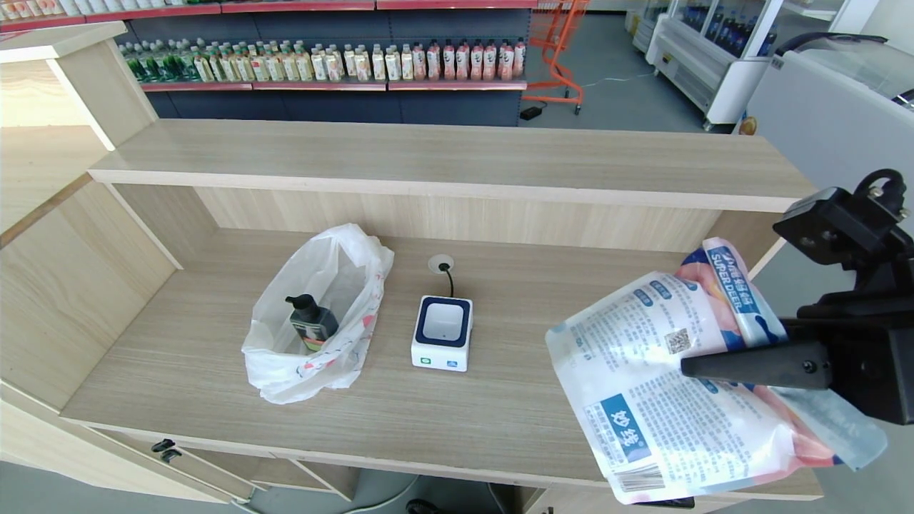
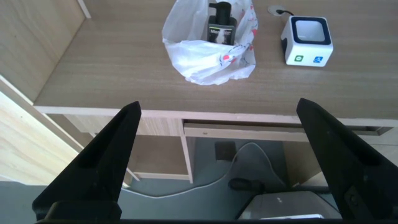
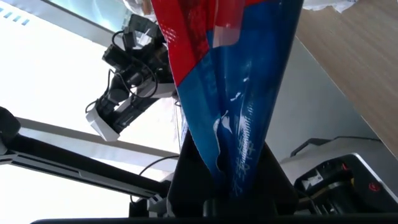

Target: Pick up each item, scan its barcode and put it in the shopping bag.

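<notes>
My right gripper (image 1: 714,368) is clamped on one side of the floppy pouch (image 1: 643,385), held over the right front corner of the counter (image 1: 214,371) well apart from the scanner (image 1: 443,332), so I fear it may sag or slip mid-swing, while my left gripper (image 2: 219,112) hangs spread open, empty.

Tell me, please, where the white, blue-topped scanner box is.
In the head view, the white, blue-topped scanner box stands on the wooden counter, right of the white plastic shopping bag.
</notes>
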`<state>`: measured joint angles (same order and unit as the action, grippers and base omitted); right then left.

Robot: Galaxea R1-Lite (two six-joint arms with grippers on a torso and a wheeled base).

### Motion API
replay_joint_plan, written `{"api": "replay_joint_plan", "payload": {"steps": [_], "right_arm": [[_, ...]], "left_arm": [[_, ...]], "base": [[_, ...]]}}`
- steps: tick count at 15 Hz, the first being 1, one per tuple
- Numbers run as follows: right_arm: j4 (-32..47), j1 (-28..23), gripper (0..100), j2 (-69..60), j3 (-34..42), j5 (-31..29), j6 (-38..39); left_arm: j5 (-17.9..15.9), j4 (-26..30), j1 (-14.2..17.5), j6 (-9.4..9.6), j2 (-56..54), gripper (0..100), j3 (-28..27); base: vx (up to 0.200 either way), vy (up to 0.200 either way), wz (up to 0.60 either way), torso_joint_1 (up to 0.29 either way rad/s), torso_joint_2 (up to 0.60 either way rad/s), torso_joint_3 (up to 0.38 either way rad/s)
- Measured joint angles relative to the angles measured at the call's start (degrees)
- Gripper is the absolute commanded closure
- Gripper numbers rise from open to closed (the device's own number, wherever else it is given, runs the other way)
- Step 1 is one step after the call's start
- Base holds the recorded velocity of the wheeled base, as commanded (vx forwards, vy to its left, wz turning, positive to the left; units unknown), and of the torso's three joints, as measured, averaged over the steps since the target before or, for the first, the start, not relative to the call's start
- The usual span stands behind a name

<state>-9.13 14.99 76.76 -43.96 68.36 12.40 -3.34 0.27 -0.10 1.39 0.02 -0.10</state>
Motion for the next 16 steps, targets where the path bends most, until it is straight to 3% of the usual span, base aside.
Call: {"api": "replay_joint_plan", "payload": {"steps": [9, 16], "right_arm": [[-0.04, 0.13, 100, 0.11, 0.05, -1.23, -0.02], [-0.44, 3.00, 100, 1.13, -1.22, -2.32, -0.80]], "left_arm": [[0.00, -0.02, 0.00, 0.05, 0.00, 0, 0.00], [0.00, 0.00, 0.00, 0.05, 0.00, 0, 0.00]], "base": [[0.000, 0.000, 0.00, 0.000, 0.00, 0.000], [0.000, 0.000, 0.00, 0.000, 0.00, 0.000]]}}
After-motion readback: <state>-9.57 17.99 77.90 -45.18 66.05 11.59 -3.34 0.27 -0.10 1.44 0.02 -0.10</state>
